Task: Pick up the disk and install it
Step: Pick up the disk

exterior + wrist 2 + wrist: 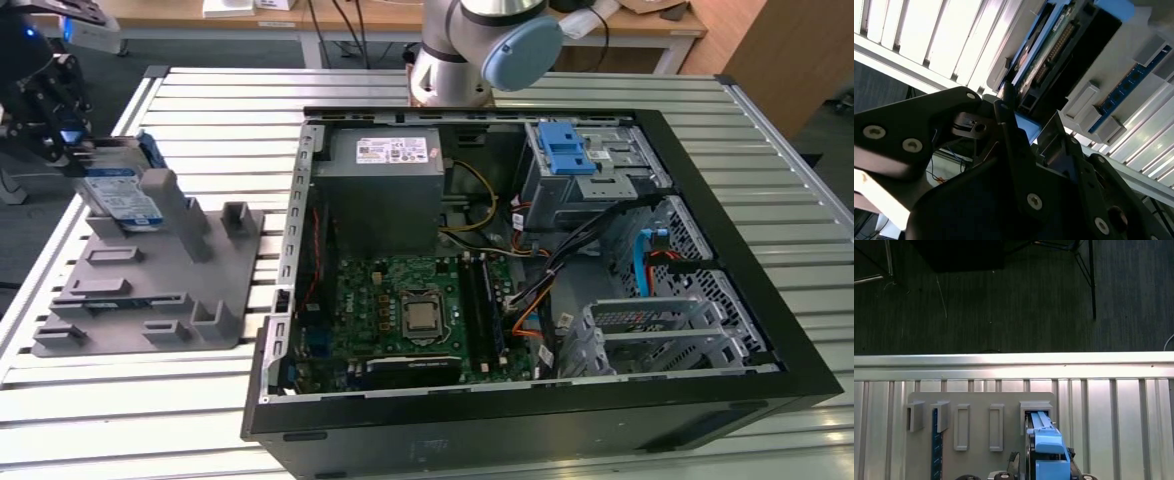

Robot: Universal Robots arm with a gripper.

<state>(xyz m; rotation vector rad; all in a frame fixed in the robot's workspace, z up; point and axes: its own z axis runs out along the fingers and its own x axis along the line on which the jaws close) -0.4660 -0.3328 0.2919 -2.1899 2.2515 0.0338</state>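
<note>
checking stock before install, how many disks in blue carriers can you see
1. The disk stands upright in the grey holder at the exterior view's left, the gripper at its top. The case's drive cage could hide others.

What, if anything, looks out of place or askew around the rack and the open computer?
Nothing stands out. The disk stands on edge in its slot of the grey rack, with the claw right at it. The computer case lies open on the slatted table; its cables run loosely but lie inside the walls.
</note>
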